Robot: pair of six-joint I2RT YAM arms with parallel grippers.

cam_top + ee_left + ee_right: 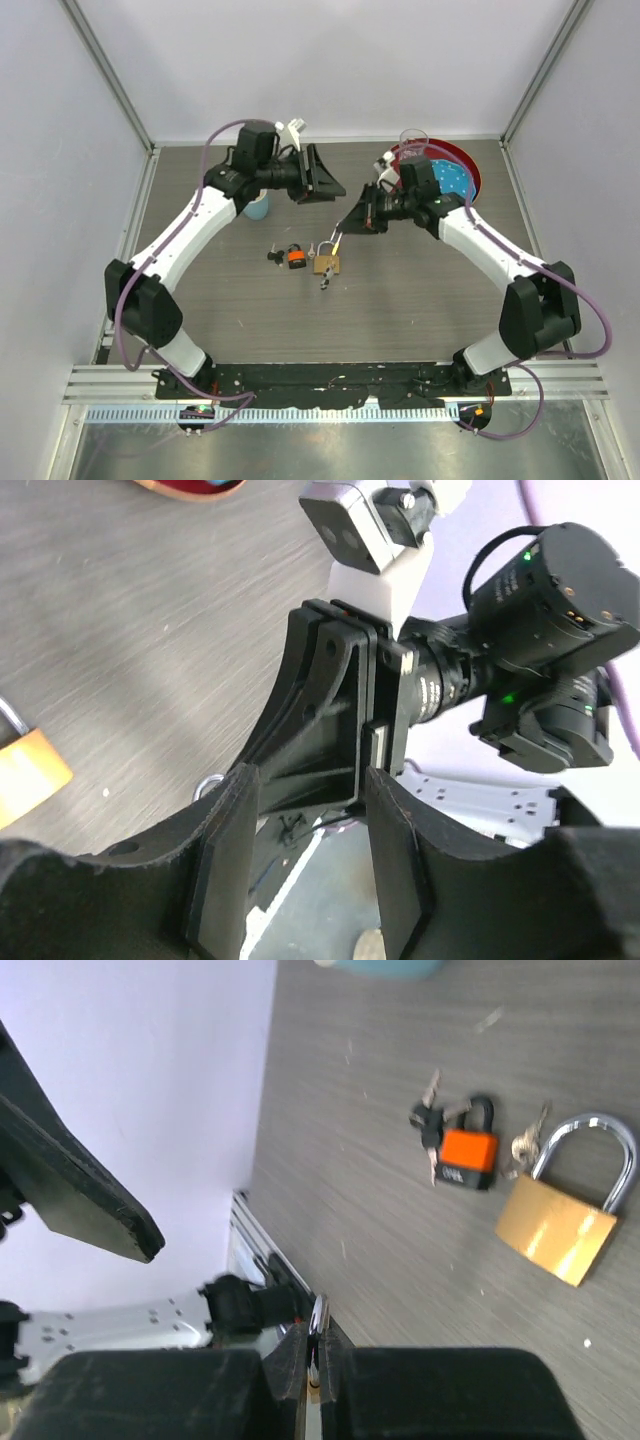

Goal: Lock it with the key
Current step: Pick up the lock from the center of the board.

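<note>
I'm pinching the silver shackle of a small yellow padlock (pixel 317 1320) in my right gripper (pixel 312 1355), jaws closed tight, its keys hanging below. My left gripper (pixel 305 810) stands half open, empty, facing it. The key bunch (pixel 462 1150) lies on the table (pixel 400 1290), just beside the larger brass padlock.

Mid-frame in the top view, on the table (pixel 420 300): key bunch (pixel 288 257) to the left, padlock (pixel 326 264) just beside it on the right, shackle toward the top of the frame. Up and left of both, well apart, a cup (pixel 257 208) partly hidden by the left arm. In the upper right, a plate (pixel 472 178) near the table's far edge, a tumbler (pixel 413 140) at its upper-left rim. In the right wrist view, bunch left of padlock, both upper right
</note>
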